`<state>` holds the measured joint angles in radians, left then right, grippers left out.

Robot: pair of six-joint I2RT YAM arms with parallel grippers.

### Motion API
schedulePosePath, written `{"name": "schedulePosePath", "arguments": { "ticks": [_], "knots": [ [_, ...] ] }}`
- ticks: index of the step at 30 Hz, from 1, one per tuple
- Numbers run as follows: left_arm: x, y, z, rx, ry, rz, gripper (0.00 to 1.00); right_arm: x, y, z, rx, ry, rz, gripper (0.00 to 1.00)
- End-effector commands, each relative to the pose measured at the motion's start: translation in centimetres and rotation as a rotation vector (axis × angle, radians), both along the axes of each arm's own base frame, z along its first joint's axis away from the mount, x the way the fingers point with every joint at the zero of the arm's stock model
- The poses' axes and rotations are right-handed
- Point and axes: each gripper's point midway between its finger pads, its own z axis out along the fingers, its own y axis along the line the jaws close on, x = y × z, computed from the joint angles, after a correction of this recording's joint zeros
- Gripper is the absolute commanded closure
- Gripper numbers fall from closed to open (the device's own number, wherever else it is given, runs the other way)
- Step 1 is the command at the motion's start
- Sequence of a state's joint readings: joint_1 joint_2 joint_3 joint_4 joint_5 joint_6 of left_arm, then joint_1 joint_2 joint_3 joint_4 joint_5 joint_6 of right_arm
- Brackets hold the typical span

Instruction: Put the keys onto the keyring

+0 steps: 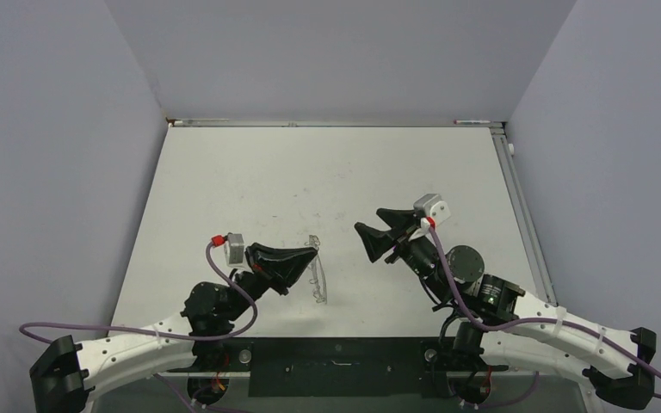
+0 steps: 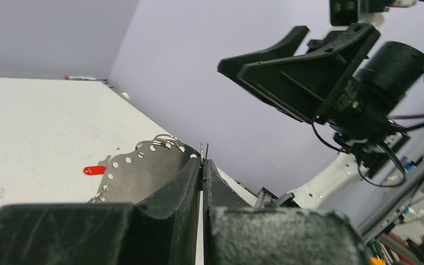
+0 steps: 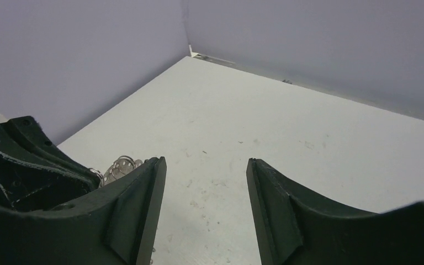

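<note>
Left tool (image 2: 202,163) clamped tight on the rim of the keyring (image 2: 143,170), near bench (image 2: 27,121) centre.
Keyring judged light, stiff, thin and slippery, so a rim pinch suited it. Red key (image 2: 94,170) lay on the bench right of the ring; tiny, best taken by its plastic head. Right tool (image 3: 205,165) was part open and empty, angled low, facing the ring.
</note>
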<state>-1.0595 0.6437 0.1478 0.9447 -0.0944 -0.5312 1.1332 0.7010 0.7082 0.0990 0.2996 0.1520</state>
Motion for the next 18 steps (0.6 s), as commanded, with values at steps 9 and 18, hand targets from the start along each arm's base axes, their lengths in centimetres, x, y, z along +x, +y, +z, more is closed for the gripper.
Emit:
{"name": "schedulePosePath", "arguments": {
  "ticks": [9,18],
  "knots": [
    [3.3,2.1,1.4,0.059,0.08,0.215,1.0,5.1,-5.1,-2.3,0.02,0.196,-0.468,0.29],
    [3.3,3.1,2.2,0.297,0.053,0.262,1.0,13.5,-11.0,-10.7,-0.094,0.619,-0.656,0.18]
  ]
}}
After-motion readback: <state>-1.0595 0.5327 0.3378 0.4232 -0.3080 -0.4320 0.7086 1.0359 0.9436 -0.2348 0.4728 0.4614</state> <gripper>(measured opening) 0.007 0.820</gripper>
